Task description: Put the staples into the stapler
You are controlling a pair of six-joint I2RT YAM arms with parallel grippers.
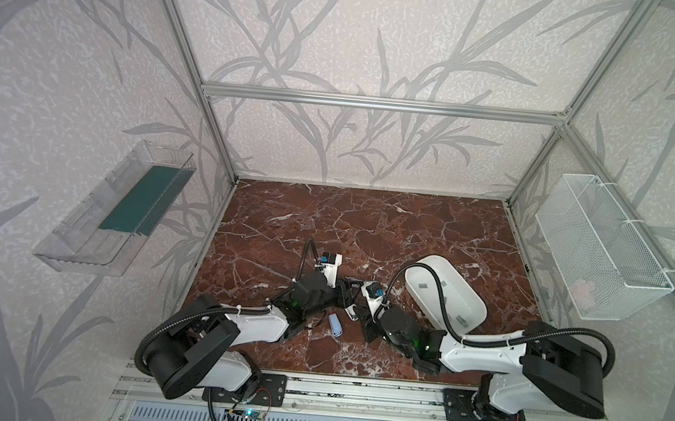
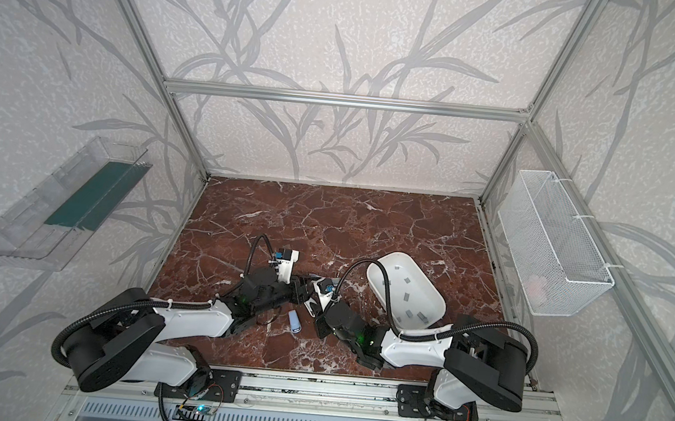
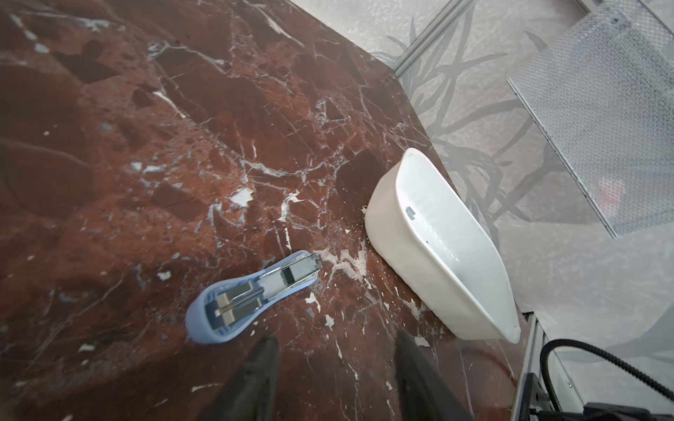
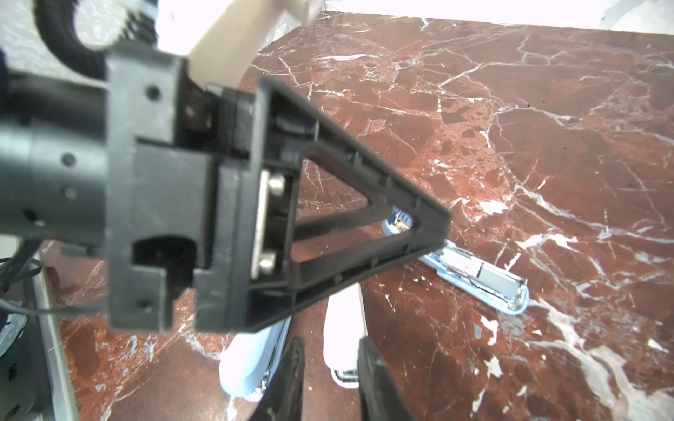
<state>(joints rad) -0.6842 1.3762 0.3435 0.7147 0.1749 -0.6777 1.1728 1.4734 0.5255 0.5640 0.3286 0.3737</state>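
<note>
Plainly, left jaws apart, right jaws narrowly apart, both near open blue stapler (image 3: 251,297).

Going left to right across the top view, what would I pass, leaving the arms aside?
In a top view: clear plastic wall shelf → small pale blue stapler → white oval plastic tub holding grey staple strips → white wire mesh basket.
</note>
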